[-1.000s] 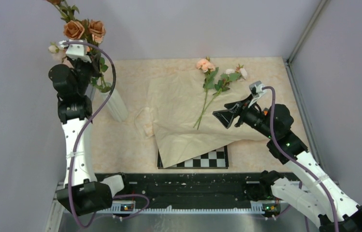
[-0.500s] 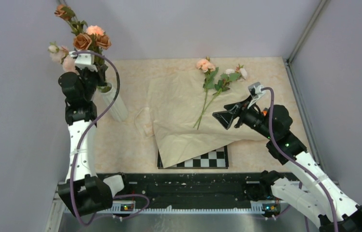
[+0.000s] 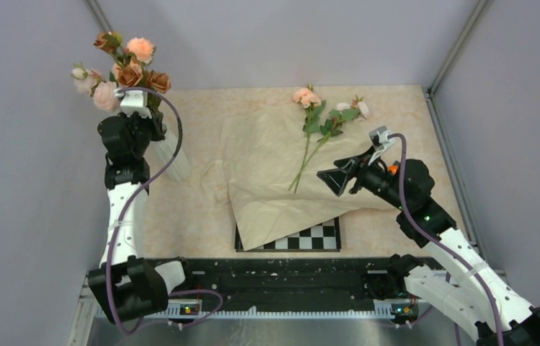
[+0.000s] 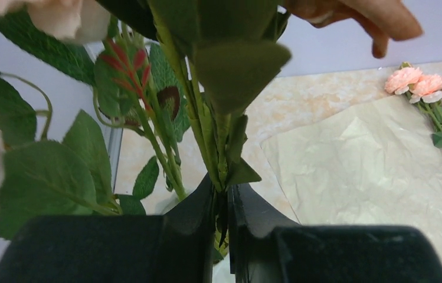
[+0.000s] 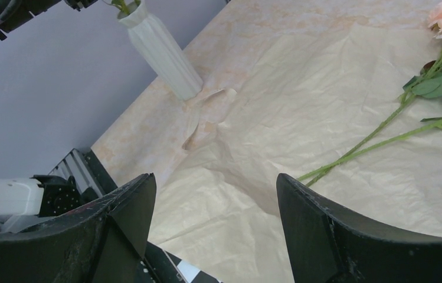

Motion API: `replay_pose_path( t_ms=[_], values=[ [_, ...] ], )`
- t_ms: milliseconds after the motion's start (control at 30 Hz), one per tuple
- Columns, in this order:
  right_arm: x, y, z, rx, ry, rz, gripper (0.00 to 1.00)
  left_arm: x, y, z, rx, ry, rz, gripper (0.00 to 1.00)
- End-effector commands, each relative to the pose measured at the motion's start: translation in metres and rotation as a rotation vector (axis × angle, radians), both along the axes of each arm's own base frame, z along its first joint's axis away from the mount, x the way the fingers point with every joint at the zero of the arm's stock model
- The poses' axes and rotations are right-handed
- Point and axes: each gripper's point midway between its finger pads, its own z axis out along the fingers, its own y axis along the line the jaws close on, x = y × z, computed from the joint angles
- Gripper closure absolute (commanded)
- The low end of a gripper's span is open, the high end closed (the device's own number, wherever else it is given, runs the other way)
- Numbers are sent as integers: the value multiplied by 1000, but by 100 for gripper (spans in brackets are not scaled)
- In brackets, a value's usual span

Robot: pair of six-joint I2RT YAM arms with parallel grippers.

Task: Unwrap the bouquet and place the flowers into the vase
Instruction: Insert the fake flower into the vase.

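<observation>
The left hand is pinching the green stems of a bunch of flowers. Its two fingers are pressing close together, with only the stems sitting between them. The stems are running straight up and down. The blooms are sticking up above the hand, and the bottom ends are going down into the mouth of the white vase. The vase is standing right under the hand at the far left of the tabletop. I think letting go is coming next, and the bunch is looking lined up for it. The right hand is hanging spread wide, holding nothing, over the wrapping paper. Two loose flowers are lying flat on that paper. Their blooms are lying at the far end and their stem ends are pointing back toward the right hand, just beside it. The right arm is sitting much nearer to them than the left.
</observation>
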Motion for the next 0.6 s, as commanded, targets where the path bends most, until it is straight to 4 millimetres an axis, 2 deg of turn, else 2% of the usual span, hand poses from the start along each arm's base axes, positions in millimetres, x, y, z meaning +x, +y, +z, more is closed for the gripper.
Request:
replay_pose_path(
  t_ms=[0,500,567],
  values=[
    [-2,-3,11,29,-41,-5,24,-4,7,-6,11,6,33,84],
    [-5,-3,5,38,-32,2,23,5,18,-48,-18,98,88,79],
    [-5,-2,10,53,-53,5,23,6,18,-50,-19,101,85,78]
  ],
)
